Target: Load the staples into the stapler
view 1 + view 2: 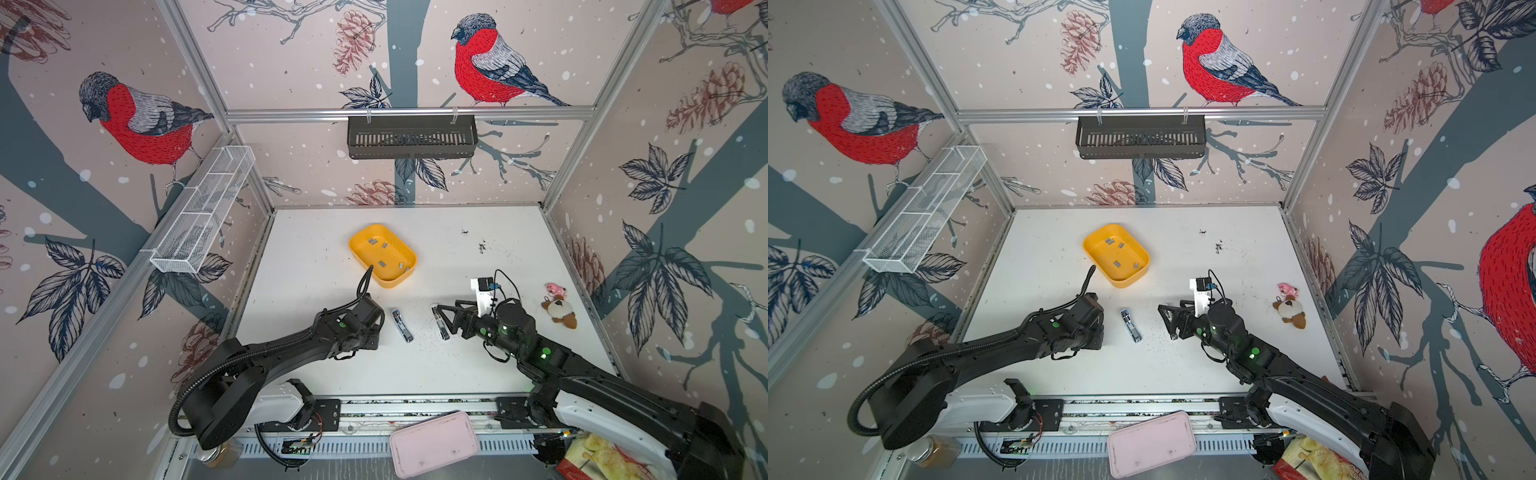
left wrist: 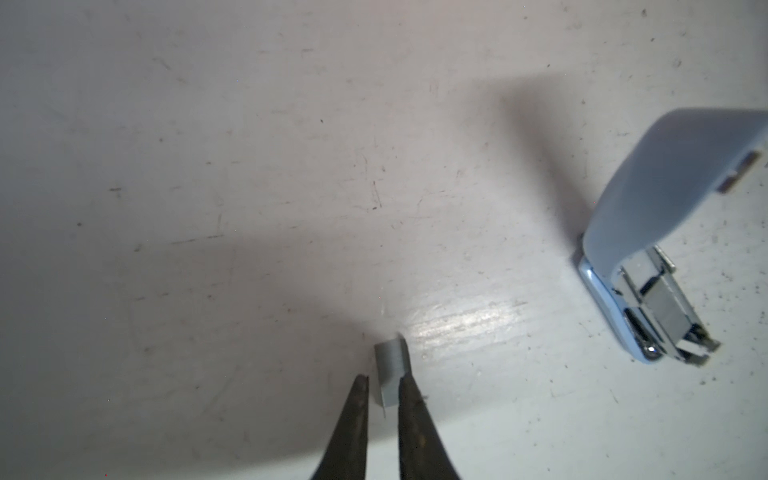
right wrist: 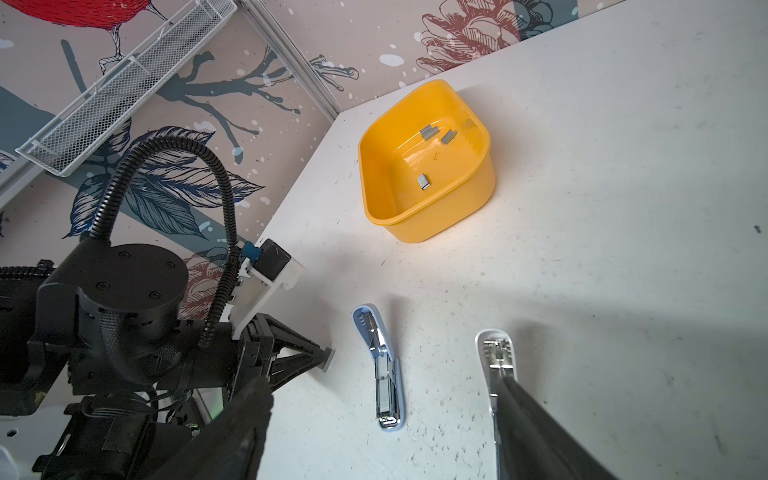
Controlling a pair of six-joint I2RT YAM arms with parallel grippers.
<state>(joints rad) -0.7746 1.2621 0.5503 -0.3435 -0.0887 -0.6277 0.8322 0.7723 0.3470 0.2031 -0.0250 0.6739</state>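
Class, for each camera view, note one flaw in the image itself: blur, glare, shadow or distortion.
In the left wrist view, everything is soft, with glare on the table beside the staple strip; in the right wrist view, the right gripper's fingers blur in the foreground and the yellow tray gleams inside; in both top views, the wide lens splays the frame posts outward.
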